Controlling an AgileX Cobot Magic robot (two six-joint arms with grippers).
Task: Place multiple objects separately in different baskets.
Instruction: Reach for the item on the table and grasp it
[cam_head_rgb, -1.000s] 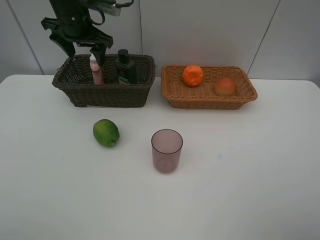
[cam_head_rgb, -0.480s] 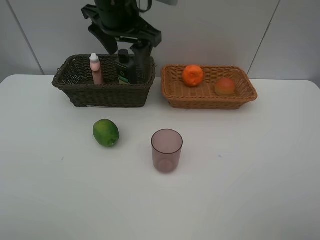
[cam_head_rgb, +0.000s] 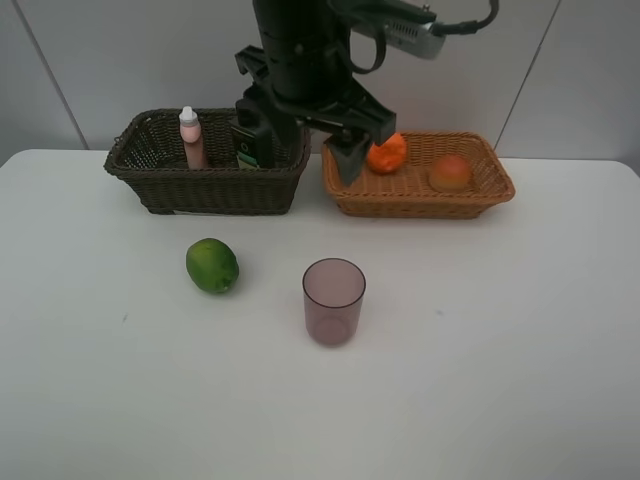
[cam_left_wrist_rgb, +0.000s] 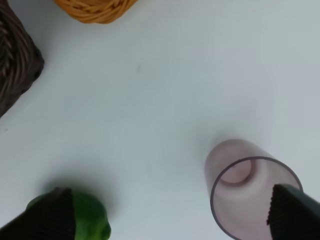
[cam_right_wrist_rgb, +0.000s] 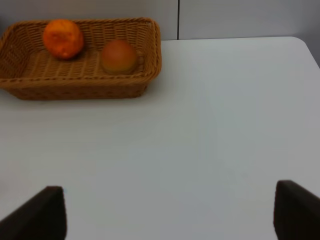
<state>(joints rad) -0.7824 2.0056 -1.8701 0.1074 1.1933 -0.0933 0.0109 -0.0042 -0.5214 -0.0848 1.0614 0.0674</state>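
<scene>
L tool (cam_left_wrist_rgb: 172, 212) wide, empty; R tool (cam_right_wrist_rgb: 170, 212) wide, empty; dark green bottle (cam_head_rgb: 252, 140) label unreadable.

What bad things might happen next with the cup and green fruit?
The open left pincer points down toward the purple cup and the green fruit. Coming down, a finger might clip the upright cup's rim and tip it. A nudge might send the round fruit rolling.

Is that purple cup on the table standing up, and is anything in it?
Upright and empty: the purple cup stands mouth up on the table, and the left wrist view shows its bare bottom.
</scene>
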